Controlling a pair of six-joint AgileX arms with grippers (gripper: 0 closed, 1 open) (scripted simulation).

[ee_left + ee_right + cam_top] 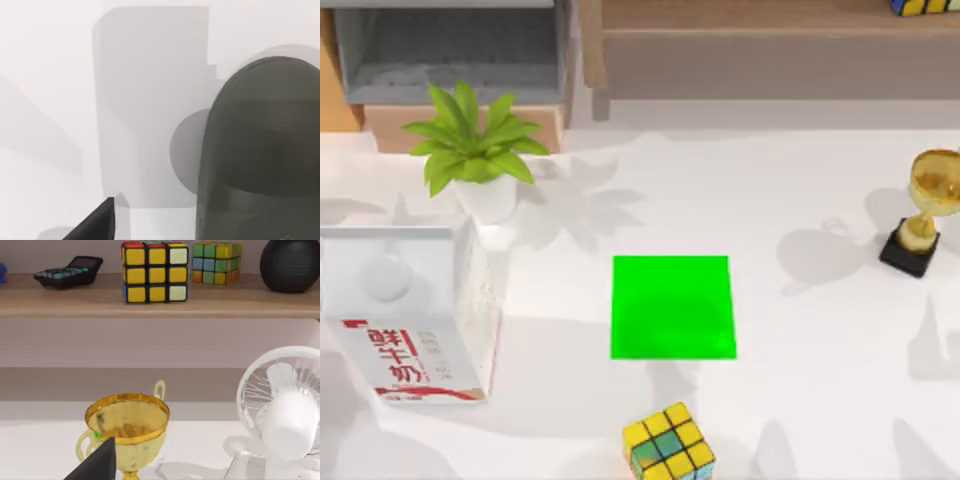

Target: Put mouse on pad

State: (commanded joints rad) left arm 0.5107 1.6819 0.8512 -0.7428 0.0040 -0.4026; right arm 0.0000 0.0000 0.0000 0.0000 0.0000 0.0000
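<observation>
The white desk [800, 330] carries the green pad [672, 307] at its centre, the puzzle cube [669, 443] just at its 6 o'clock. The left wrist view shows a dark rounded mouse [260, 150] close by; the left pincer's state cannot be told. A hurried approach could nudge the mouse away or clip the cube

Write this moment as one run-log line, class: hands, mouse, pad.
left hand: above dark mouse, not gripping | right hand: facing gold trophy | pad: bare, mouse not yet placed
</observation>
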